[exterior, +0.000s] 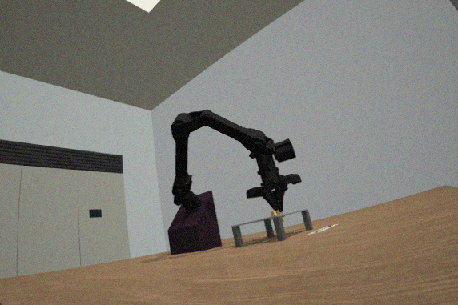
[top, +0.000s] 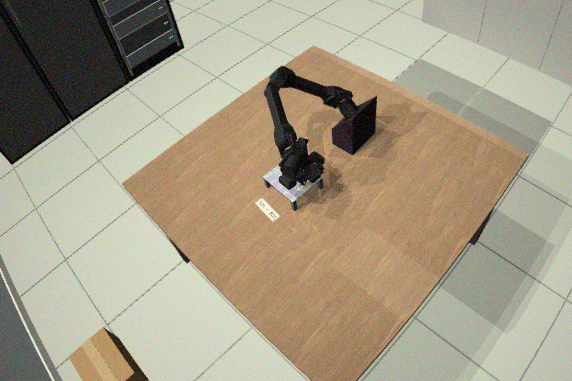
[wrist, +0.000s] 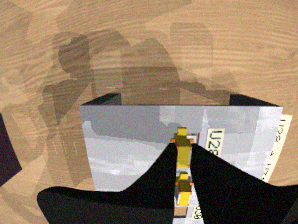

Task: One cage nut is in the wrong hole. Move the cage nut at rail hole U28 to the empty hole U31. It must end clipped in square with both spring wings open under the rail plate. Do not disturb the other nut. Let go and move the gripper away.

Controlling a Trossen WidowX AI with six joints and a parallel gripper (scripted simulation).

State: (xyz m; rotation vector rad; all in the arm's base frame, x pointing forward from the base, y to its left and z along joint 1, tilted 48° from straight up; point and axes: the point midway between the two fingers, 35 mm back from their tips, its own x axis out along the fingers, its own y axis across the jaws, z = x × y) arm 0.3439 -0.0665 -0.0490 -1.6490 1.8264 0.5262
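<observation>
Toward the bench's left corner, in the top view: a black arm (top: pixel 275 113) (exterior: pixel 181 153) bends down over a small rail plate (top: pixel 293 195) (exterior: pixel 279 230) (wrist: pixel 130 150), nearer the upper-left edge of the bench (top: pixel 380 271) (exterior: pixel 360 265) (wrist: pixel 240 45) than the lower-right one.
Cage nut: the yellow nut (top: pixel 304 183) (exterior: pixel 277 213) (wrist: pixel 184 156) to be moved is between the fingertips, by the U28 label (wrist: pixel 215 142), at the plate's end facing the bench's lower-right edge.
Gripper: the jaws of the gripper (top: pixel 304 182) (exterior: pixel 280 210) (wrist: pixel 181 148) are clamped on that nut.
U28 hole: a dark opening (wrist: pixel 194 137) shows just beside the nut; whether the wings are fully out cannot be told.
Other nut: a second yellow nut (wrist: pixel 184 194) sits farther along the row, apparently seated, between the fingers' dark outlines.
Paper strip: the written strip (top: pixel 267 209) (exterior: pixel 323 229) (wrist: pixel 278 152) lies on the bench beside the plate, toward the lower-left edge.
Done: the grip on the nut.
Left: by all appearances, full release from U28, the carry to U31, square clipping with both wings open beneath, letting go and backing away.
U31 hole: not made out in any view.
</observation>
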